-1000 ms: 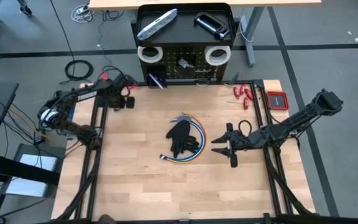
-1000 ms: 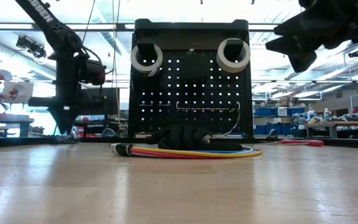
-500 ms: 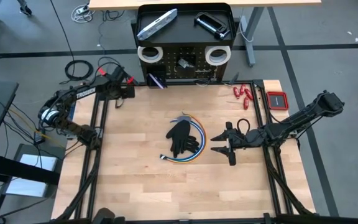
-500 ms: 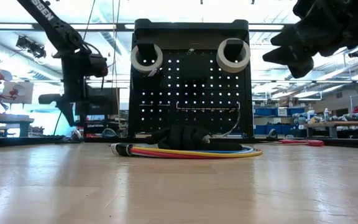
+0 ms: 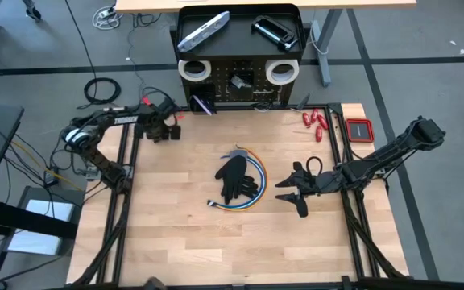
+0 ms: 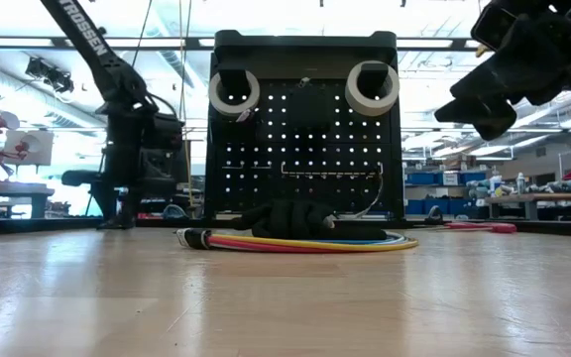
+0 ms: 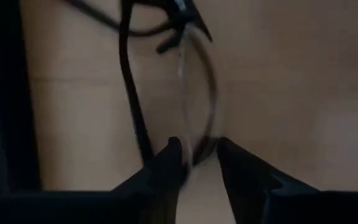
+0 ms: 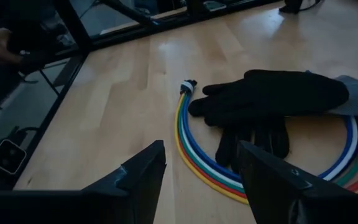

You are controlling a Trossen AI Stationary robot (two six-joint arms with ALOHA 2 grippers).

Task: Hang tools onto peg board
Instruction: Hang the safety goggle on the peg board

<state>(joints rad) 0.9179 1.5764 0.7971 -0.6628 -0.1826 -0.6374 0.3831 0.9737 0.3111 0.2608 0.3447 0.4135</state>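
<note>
The black peg board (image 5: 240,80) stands at the table's far edge. On it hang two white tape rolls (image 5: 193,70) (image 5: 281,72). A silver flat bar (image 5: 204,31) and a black clamp (image 5: 274,32) lie in its top tray. Red-handled tools (image 5: 315,122) lie at the far right. A black glove (image 5: 234,179) lies on coiled coloured cables (image 5: 252,193) mid-table. My left gripper (image 5: 161,130) is down at the far-left corner. Its fingers (image 7: 173,163) stand narrowly apart, with a thin wire loop (image 7: 211,106) between them. My right gripper (image 5: 284,189) hovers open to the right of the glove (image 8: 272,93).
A red box (image 5: 359,130) sits on the frame at the far right. Dark cables run along the left frame rail (image 5: 123,161). Bare wood shows across the near half of the table (image 5: 232,250). A purple-handled tool (image 5: 202,105) hangs low on the board's left.
My left gripper was already near the far-left corner. It then came a little toward the near edge and the right and dropped down to the tabletop. The glove and cables have not moved.
</note>
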